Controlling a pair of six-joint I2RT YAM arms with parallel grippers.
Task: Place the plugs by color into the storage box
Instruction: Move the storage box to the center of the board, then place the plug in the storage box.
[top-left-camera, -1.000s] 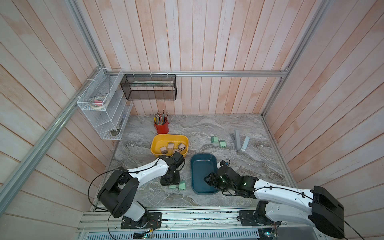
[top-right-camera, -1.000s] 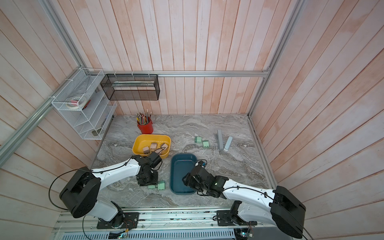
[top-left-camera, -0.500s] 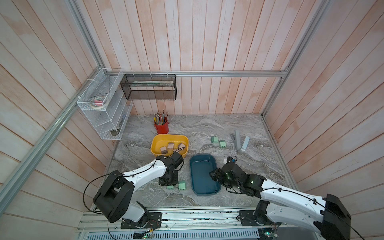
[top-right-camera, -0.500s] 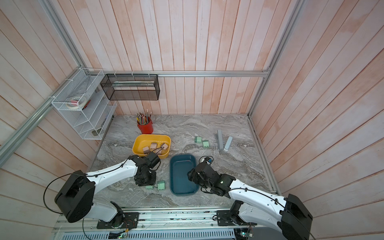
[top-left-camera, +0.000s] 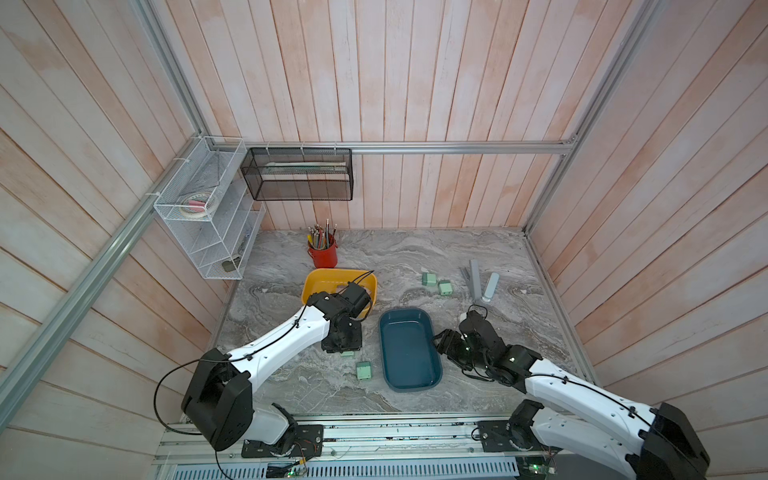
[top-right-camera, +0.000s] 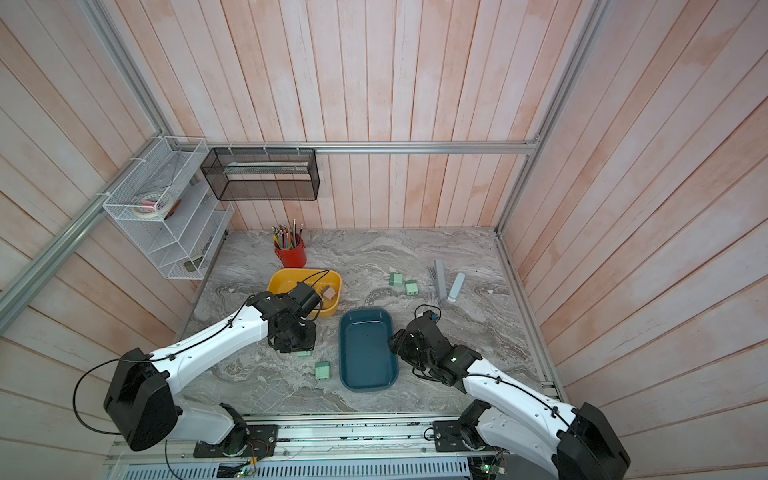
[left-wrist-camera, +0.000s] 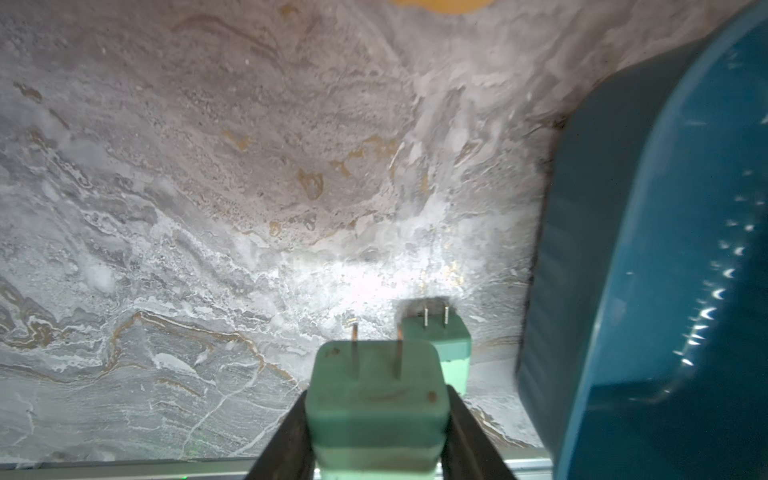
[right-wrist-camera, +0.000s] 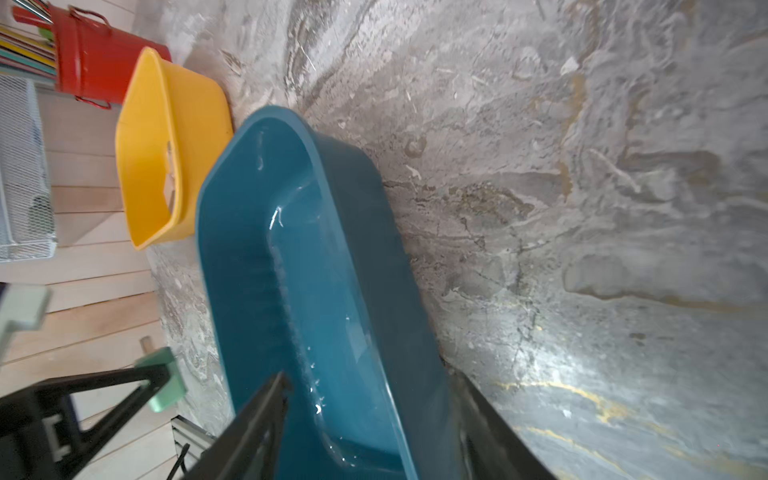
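My left gripper (left-wrist-camera: 378, 392) is shut on a mint green plug (left-wrist-camera: 374, 374), prongs pointing away, low over the table just left of the blue storage box (top-left-camera: 409, 353). In a top view only an edge of that plug (top-left-camera: 347, 354) shows under the gripper (top-left-camera: 344, 348). A second green plug (top-left-camera: 364, 370) lies close by, and two more (top-left-camera: 429, 279) (top-left-camera: 445, 287) lie at the back. The yellow storage box (top-left-camera: 316, 276) holds a pinkish-tan plug (top-right-camera: 329, 292); the left arm hides most of its inside. My right gripper (right-wrist-camera: 370, 376) stands open astride the blue box's right wall.
A red pencil cup (top-left-camera: 323, 254) stands behind the yellow box. Two grey sticks (top-left-camera: 473, 278) (top-left-camera: 491, 286) lie at the back right. A white wire rack (top-left-camera: 208, 232) and a black mesh basket (top-left-camera: 299, 174) hang on the walls. A metal rail runs along the table's front edge.
My left gripper has closed on the green plug, lifting it off the table. My right gripper has drawn back to the right, from over the blue box to its right wall.
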